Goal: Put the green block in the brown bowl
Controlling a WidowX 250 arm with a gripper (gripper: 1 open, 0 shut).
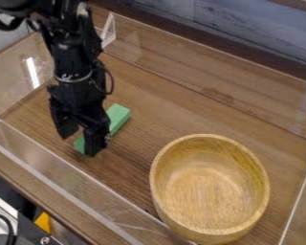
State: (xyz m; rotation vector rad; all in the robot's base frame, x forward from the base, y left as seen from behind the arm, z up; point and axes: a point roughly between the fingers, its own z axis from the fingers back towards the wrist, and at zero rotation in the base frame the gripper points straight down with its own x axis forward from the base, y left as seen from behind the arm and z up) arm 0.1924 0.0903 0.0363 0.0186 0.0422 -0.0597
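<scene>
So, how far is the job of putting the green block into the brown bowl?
Early stage. Done: the gripper is down over the green block, jaws open on either side of its near end. In hand: the grasp; the jaws are not closed and the block lies on the wooden table. Left: close, lift, carry to the empty brown bowl, release.

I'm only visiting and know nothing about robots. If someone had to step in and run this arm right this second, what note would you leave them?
Gripper: open, pointing down, lowered over the near end of the small flat bright green block; no grip visible yet.
Green block: lying on the wooden tabletop, partly hidden by the gripper, left of the bowl.
Large round light-brown wooden bowl: empty, at the front right, apart from the block.
Done: the gripper is over the block.
Left: close on the block, lift it, carry it to the bowl, release it inside.
</scene>
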